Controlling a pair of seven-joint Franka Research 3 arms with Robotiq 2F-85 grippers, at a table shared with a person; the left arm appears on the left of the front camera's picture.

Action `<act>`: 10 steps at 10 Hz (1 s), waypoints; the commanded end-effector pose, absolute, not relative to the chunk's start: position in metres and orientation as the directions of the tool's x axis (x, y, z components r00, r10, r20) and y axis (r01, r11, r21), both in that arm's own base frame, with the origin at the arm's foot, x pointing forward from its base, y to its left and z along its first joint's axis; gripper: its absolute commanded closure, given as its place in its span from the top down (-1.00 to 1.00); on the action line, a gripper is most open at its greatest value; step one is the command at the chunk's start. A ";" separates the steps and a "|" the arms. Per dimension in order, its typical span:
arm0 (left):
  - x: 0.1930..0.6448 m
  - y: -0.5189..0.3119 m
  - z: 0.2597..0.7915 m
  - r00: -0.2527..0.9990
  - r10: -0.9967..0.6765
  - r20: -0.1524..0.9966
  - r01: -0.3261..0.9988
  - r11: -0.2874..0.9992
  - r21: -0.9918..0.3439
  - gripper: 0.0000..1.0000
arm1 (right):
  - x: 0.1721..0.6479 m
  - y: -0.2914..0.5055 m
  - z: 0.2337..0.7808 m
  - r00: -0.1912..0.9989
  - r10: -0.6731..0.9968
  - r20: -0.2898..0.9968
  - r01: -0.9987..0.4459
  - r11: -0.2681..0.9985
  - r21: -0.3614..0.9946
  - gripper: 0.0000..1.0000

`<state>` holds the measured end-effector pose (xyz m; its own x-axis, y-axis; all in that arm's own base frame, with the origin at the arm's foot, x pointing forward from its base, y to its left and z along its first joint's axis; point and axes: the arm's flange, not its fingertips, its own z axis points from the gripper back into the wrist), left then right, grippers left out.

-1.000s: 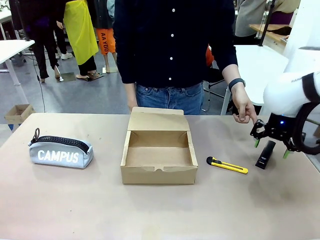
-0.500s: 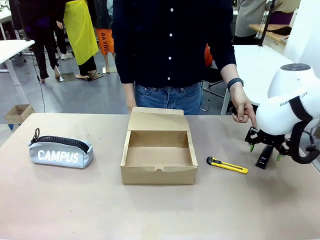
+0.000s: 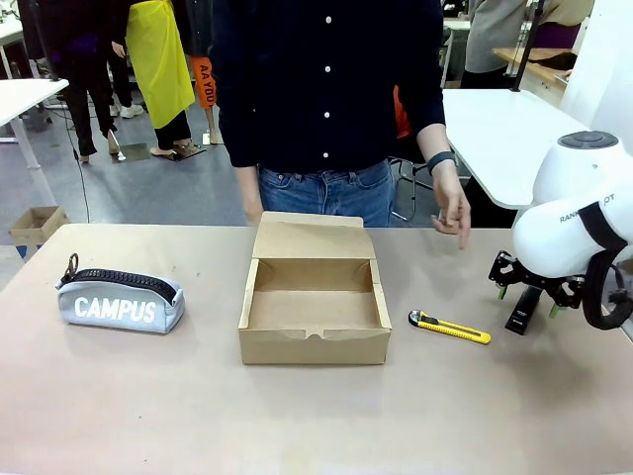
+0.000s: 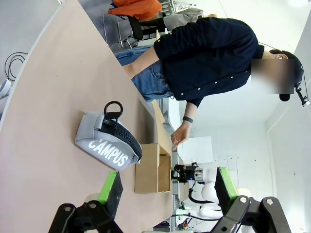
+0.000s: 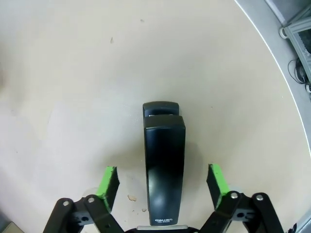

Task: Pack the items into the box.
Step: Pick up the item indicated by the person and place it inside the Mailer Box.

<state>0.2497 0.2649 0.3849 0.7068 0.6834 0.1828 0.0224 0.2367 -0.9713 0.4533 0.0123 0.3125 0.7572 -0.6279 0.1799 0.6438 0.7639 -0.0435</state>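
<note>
Stapler [image 5: 164, 145], glossy black slab, lies between right end effector's [image 5: 163, 168] spread pads [image 5: 108, 184]; left end effector [image 4: 165, 174] gapes.

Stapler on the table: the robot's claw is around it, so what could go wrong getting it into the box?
1. The pads of the right gripper flank the black stapler near one end, not touching; gripped there, it might tilt or slip.
2. The utility knife lies between the stapler and the cardboard box; a low carry could knock it.
3. The person's hand hangs near that path; the arm could brush it.
</note>
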 end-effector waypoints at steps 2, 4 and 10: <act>0.249 0.262 0.385 0.694 0.690 0.206 0.055 0.234 -0.971 1.00 | 0.455 0.018 0.305 0.737 -0.636 0.229 0.660 0.750 -0.044 -0.46; 0.249 0.262 0.385 0.694 0.690 0.206 0.055 0.234 -0.971 1.00 | 0.457 0.018 0.304 0.738 -0.634 0.230 0.659 0.751 -0.047 -1.00; 0.249 0.262 0.385 0.694 0.690 0.206 0.055 0.234 -0.971 1.00 | 0.454 0.013 0.303 0.732 -0.648 0.210 0.668 0.743 -0.039 -1.00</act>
<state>0.2496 0.2649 0.3849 0.7068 0.6834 0.1828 0.0224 0.2367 -0.9713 0.4552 0.0108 0.3105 0.7557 -0.6256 0.1940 0.6436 0.7641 -0.0429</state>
